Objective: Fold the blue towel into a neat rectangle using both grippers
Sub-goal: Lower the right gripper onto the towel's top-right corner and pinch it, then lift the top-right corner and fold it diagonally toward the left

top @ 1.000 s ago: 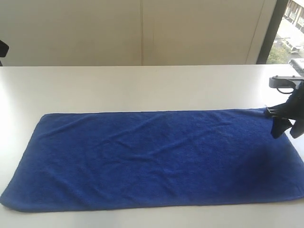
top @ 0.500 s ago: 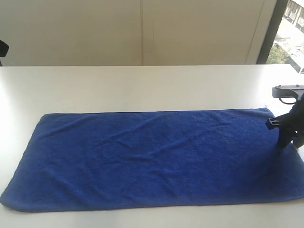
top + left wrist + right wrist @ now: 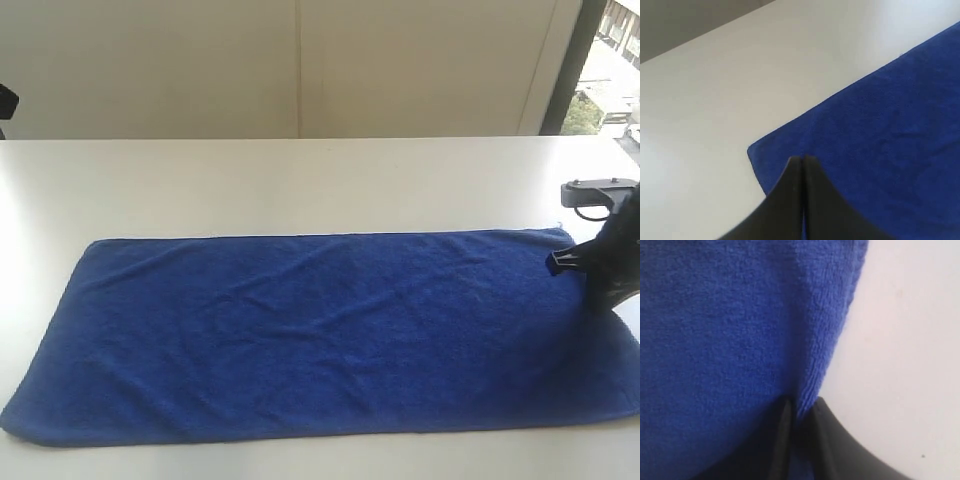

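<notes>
A broad white smooth-topped table (image 3: pixel 300 185) fills the room's near side, its far edge running along the pale wall. One thing lies directly on it: a deep blue rectangular terry towel (image 3: pixel 320 335), spread open in a single flat layer with faint creases. Its long sides run parallel to the table's far edge, with bare tabletop between them.

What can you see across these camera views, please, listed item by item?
towel: one, blue, spread flat on the table.
table: one, white, under the towel.
wall: one, off-white, behind the table.
window: one, at the exterior view's right edge.
left tool: one, black, shut, near a towel corner.
right tool: one, black, at the towel's right end, towel edge pinched between its fingers.
</notes>
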You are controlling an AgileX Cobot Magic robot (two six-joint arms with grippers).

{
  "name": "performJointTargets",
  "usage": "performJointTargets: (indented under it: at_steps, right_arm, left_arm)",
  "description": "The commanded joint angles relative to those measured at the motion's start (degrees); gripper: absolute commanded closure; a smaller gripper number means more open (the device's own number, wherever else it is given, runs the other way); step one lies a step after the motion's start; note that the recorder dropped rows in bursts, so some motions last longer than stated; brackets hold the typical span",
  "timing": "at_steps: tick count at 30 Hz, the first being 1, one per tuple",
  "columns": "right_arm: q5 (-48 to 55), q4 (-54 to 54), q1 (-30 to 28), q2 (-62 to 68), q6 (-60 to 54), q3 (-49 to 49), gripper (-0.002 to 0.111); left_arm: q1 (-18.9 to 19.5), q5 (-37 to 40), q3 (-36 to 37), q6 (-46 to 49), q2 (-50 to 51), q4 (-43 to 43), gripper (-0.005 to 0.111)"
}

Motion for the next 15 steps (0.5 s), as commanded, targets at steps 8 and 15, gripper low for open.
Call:
performJointTargets:
  at_steps: [8,15]
  right_arm:
    - [-1.88,-9.97,0.40,-1.30,8.52,0.00,0.103]
    - [0.37,-5.76,5.13,-2.62,8.02,-3.79,0.103]
  left_arm:
    - [0.03,0.36,0.40,0.12,-0.69,-1.28,0.107]
    - [0.03,0.16,0.40,0.12,-0.69,-1.39,0.107]
